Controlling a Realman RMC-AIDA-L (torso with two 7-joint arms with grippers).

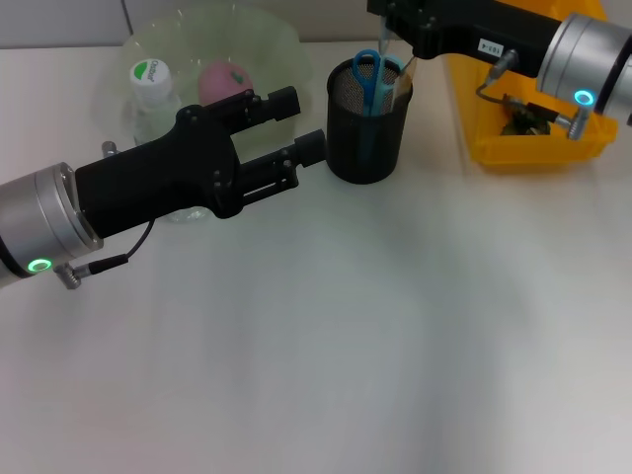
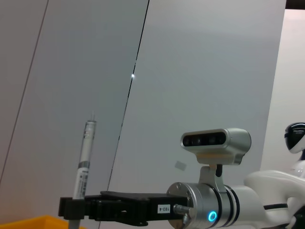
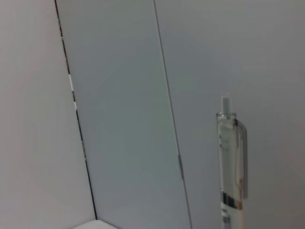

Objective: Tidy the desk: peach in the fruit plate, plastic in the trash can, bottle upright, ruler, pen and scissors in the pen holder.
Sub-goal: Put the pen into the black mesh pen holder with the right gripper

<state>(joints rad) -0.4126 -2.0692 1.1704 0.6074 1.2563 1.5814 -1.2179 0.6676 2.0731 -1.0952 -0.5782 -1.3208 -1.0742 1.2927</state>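
Note:
My right gripper [image 1: 387, 22] is shut on a clear pen [image 3: 232, 167] and holds it upright just above the black mesh pen holder [image 1: 367, 133]. The left wrist view shows that gripper [image 2: 76, 210] with the pen [image 2: 86, 157] standing up out of it. Blue scissors [image 1: 367, 74] and a ruler [image 1: 403, 87] stand in the holder. A pink peach [image 1: 225, 81] lies in the clear fruit plate [image 1: 272, 39]. A bottle [image 1: 151, 84] with a white cap stands upright beside it. My left gripper [image 1: 299, 123] is open and empty, just left of the holder.
A yellow trash can [image 1: 494, 148] stands at the back right, under my right arm, with something dark inside. My left arm reaches across the left side of the white desk [image 1: 395, 336].

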